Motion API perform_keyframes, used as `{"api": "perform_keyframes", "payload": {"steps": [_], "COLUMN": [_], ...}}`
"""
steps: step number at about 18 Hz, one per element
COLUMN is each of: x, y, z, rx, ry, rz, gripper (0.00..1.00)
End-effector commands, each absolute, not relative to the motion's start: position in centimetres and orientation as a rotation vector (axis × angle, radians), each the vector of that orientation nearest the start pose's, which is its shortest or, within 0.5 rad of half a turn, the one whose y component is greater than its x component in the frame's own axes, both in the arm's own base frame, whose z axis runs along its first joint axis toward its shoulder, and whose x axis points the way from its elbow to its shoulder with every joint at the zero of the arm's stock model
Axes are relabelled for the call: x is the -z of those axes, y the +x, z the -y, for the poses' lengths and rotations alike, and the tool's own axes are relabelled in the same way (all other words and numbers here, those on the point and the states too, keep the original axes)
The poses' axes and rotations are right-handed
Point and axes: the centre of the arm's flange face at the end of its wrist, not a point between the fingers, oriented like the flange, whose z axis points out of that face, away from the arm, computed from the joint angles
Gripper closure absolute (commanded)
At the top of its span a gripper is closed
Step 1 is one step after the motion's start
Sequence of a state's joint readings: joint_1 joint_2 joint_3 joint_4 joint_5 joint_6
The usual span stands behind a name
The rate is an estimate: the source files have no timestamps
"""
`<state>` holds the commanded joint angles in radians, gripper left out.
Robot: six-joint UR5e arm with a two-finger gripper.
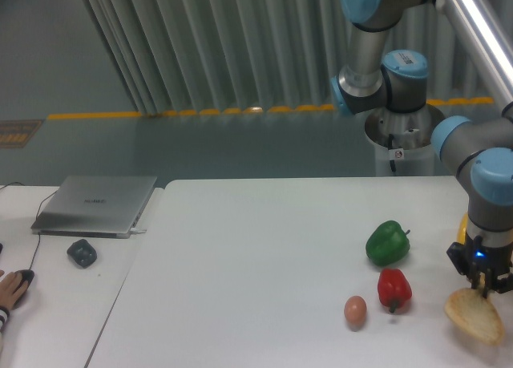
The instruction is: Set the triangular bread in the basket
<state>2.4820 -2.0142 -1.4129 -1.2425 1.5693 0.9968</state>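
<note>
The triangular bread point(475, 316), tan with a browner crust, hangs tilted near the table's right front edge. My gripper point(483, 288) points straight down onto the slice's upper edge, with its fingers drawn together on it. The bread's lower end is close to the table; contact there is not discernible. No basket is in view. A sliver of a yellow pepper point(463, 228) shows behind the wrist.
A green pepper point(388, 242), a red pepper point(393, 289) and a brown egg point(355, 309) lie left of the gripper. On the left table are a laptop point(96, 204), a dark mouse point(82, 252) and a person's hand point(11, 286). The arm's pedestal point(405, 139) stands behind.
</note>
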Motion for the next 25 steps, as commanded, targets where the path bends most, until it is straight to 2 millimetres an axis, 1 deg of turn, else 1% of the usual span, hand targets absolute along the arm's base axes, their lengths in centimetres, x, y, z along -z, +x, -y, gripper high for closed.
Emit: {"api": "perform_keyframes", "payload": {"steps": [2,4,7,9,13,14,15,17,18,19,21,23,25], "x": [-35.9,-37.5,-38.2,-39.0,-39.3,-39.4,-39.7,-39.6,-39.6,-39.5,-39.2,-38.8,-38.3], "y": [-44.2,-44.7,-45.8,-47.1,-49.9,-50.9,-51.7,-53.1,-53.6,-54.0,-55.0,-56.3,-57.4], "z": [-50.9,-50.4,-49.2,-47.6,-44.6,-43.6,-42.9,-41.4,-40.8,-40.3,-39.1,-37.3,-35.5], "rx": [-0.095,-0.136,-0.150,-0.174,-0.189,-0.195,-0.206,-0.211,-0.214,-0.212,-0.203,-0.199,-0.193], "ry": [-3.086,-3.048,-3.008,-2.981,-2.933,-2.919,-2.899,-2.855,-2.839,-2.829,-2.781,-2.730,-2.696], "rz": [-0.296,-0.514,-0.733,-0.832,-1.034,-1.082,-1.143,-1.273,-1.311,-1.336,-1.382,-1.431,-1.488], "gripper": [1.00,1.00,1.00,1.00,1.00,1.00,1.00,1.00,1.00,0.96,0.95,0.94,0.90]}}
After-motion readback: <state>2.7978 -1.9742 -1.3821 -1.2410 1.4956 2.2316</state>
